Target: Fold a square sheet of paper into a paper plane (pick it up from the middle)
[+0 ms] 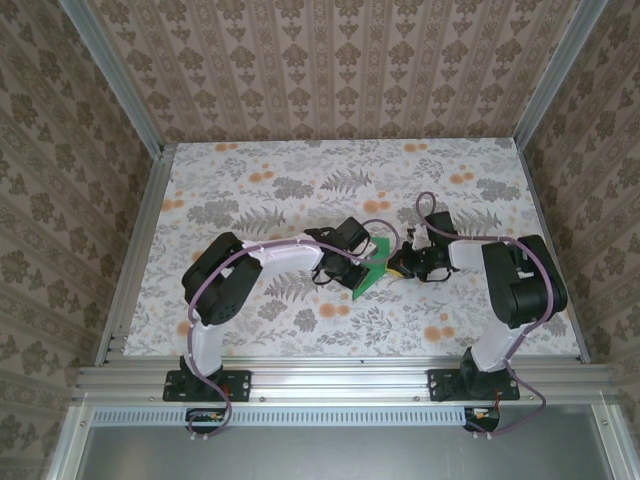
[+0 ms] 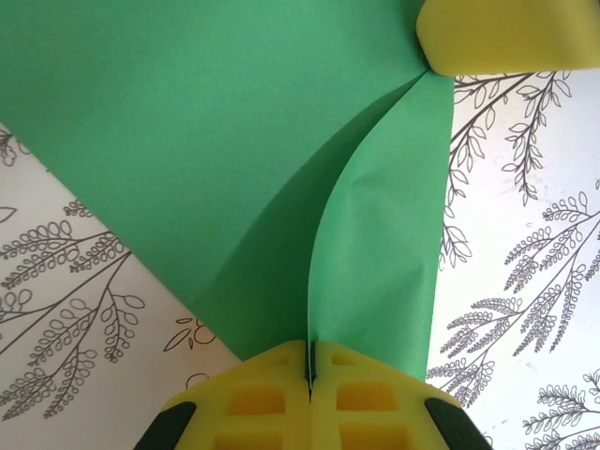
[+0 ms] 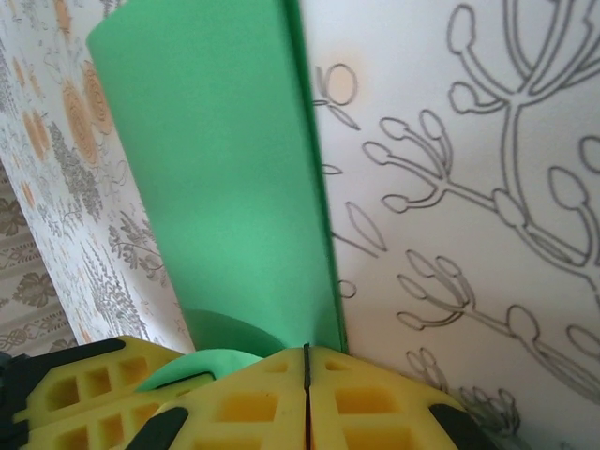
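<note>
**Top external view:** A thin, bright-green sheet of paper [image 1: 372, 262], creased into a pointed shape, sits just right of centre on the flower-printed tabletop [image 1: 300, 180]. The left gripper [image 1: 352, 268] touches its left side and the right gripper [image 1: 400, 266] its right side. Open tabletop runs from the sheet to the silver aluminium frame rails [image 1: 135, 260] on both sides. The widest stretch is towards the patterned back wall [image 1: 340, 70] at the top.

**Left wrist view:** The left gripper [image 2: 308, 361], bottom centre, has its yellow ribbed fingers [image 2: 258, 398] pressed together on the sheet [image 2: 187, 141]. They nip a curved, raised fold edge that climbs towards the upper right. There a second yellow pad [image 2: 497, 37] sits on the paper. Bare table shows at lower left and along the right.

**Right wrist view:** The right gripper [image 3: 307, 354], bottom centre, is pressed down on the sheet [image 3: 225, 169]. The sheet's straight right edge runs up from the finger seam. Bare tabletop lies to the right of that edge.
</note>
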Controlling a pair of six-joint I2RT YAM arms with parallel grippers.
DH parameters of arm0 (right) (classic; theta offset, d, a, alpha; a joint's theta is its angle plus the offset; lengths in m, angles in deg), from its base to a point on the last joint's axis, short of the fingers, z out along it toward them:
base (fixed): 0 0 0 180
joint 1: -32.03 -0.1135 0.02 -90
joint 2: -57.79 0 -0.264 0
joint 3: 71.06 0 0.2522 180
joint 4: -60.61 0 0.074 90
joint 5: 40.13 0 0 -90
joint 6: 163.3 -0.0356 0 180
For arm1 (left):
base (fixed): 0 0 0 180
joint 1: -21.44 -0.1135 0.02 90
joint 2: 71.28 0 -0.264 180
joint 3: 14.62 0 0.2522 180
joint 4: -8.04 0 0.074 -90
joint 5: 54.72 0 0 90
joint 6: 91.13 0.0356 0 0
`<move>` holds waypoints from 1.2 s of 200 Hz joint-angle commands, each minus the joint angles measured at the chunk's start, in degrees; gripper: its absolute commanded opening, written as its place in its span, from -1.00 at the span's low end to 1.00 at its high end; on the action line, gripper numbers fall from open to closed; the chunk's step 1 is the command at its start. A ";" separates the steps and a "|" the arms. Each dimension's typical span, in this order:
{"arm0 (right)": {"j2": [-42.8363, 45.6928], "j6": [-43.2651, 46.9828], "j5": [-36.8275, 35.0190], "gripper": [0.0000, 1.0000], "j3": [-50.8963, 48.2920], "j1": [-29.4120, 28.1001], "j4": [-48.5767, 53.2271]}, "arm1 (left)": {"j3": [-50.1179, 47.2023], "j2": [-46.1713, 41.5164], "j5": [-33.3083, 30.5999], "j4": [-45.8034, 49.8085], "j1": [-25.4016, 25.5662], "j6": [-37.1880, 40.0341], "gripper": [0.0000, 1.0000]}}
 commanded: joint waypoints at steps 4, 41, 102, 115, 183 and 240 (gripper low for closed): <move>4.75 -0.96 1.74 -0.84 -1.62 -0.66 -1.05 | -1.94 -0.21 -2.16 3.67 -0.30 0.23 -0.94; 5.21 -5.33 4.17 -0.83 -4.79 -3.98 -7.29 | -1.72 0.06 -2.37 3.76 -0.38 0.15 -0.94; -0.27 -6.30 1.81 -0.83 -5.70 -5.96 -10.61 | -1.51 0.58 -2.21 4.40 -0.42 0.38 -0.94; -0.93 -5.46 1.11 -0.84 -5.68 -5.91 -9.95 | -1.62 0.63 -2.34 4.58 -0.41 0.38 -0.94; 4.74 -5.93 2.62 -0.83 -6.52 -5.95 -8.67 | -1.07 0.96 -3.46 5.86 -0.45 -0.37 -0.95; 2.71 -10.28 4.14 -0.83 -8.88 -8.80 -15.75 | -1.02 1.56 -3.07 5.95 -0.52 -0.15 -0.96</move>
